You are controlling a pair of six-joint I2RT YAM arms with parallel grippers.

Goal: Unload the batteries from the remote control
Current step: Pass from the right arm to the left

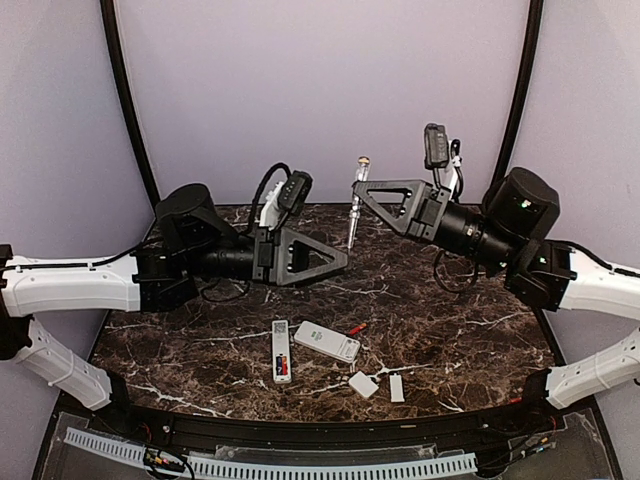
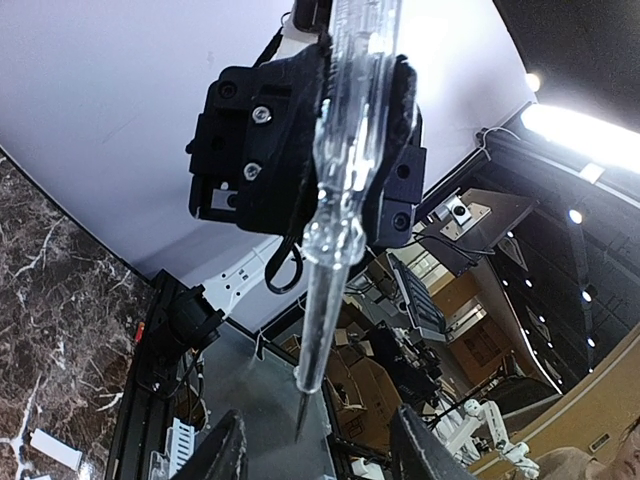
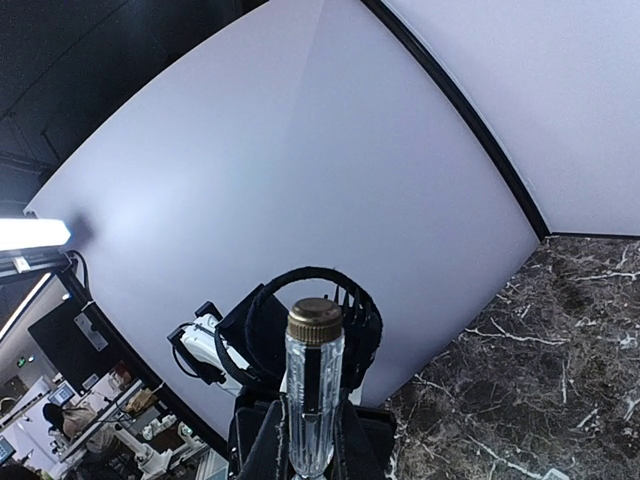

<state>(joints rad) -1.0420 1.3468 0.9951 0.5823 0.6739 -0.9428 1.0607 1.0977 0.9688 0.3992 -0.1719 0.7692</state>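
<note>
Prob handover: right tool [image 1: 365,190] clamped on clear-handled brass-capped screwdriver [image 1: 354,215], upright; left tool [image 1: 340,262] apart near its tip; slim red cylindrical battery [image 1: 355,328] on bench [image 1: 450,320] by white rectangular remote [image 1: 326,341]; nxt: left tool closes on shaft

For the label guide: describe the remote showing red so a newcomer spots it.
On the dark marble table, look near the front edge, at the middle. Of the two white remotes there, it is the left remote: narrow, lying straight, red in its near half; the right remote is wider, slanted, plain white.
</note>
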